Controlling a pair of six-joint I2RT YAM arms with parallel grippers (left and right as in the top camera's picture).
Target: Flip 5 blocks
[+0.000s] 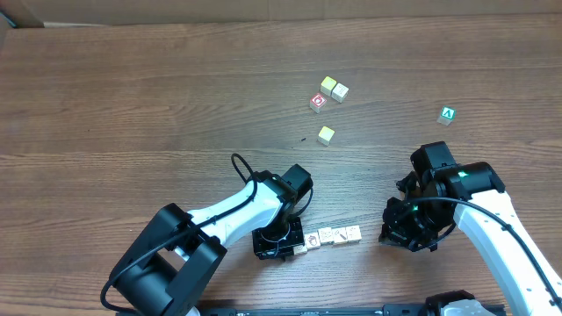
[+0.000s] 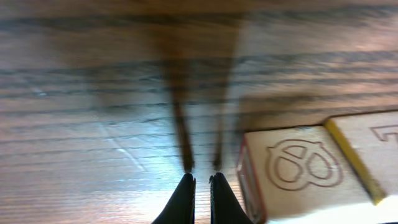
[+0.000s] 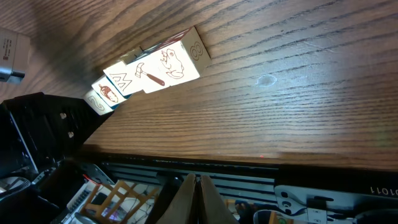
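The left pincer is seen pressed together, nothing pinched. In the left wrist view its fingertips are shown side by side, low over the table; contact with the wood can't be told.

The row of blocks is laid just beside it at 3 o'clock and runs on toward 3 o'clock along the near edge. In the wrist view the pretzel block is found at 3 o'clock of the tips, close but apart, picture face up, a reddish side face turned to the pincer. The next block is butted against it at 3 o'clock; a yellow edge is shown, and the print is cut off by the frame.

The right pincer is also pressed together and empty. It is held at 3 o'clock of the row, apart from the end block. In the right wrist view the row is placed at 11 o'clock of its fingertips, well apart. Hammer, animal and acorn prints can be made out on top.

Farther out, at 12 o'clock of the row, one yellow-topped cube is set alone. Beyond it a red-faced cube is placed beside a yellow-topped one and a white-topped one that touch each other. A green cube marked "A" is set alone at 1 o'clock of the right pincer, well apart.
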